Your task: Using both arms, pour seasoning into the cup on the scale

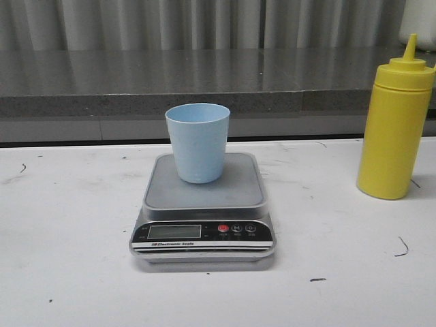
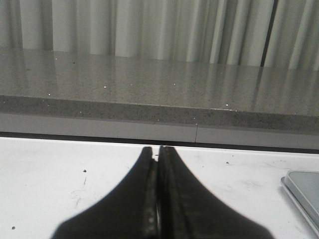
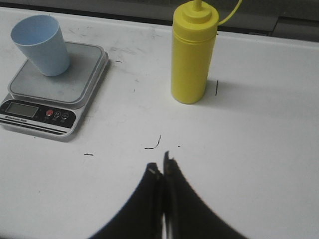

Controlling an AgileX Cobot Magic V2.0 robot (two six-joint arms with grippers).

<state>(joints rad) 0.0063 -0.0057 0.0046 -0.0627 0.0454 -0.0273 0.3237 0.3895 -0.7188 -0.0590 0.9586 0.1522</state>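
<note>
Even, diffuse indoor light throughout, moderately bright, coming from above. Soft glare streaks on the polished grey counter (image 1: 136, 78), mirroring the pale curtain (image 1: 204, 24) folds. Faint, short shadow right of the seasoning (image 3: 192, 55) base in the right wrist view; barely any under the cup (image 1: 197, 143). Mild softness and grain everywhere, front view slightly hazy. Near-black, featureless left gripper (image 2: 158, 154) and right gripper (image 3: 160, 167), underexposed and blurred at close range. Washed-out white table (image 1: 68, 225), small marks still crisp
</note>
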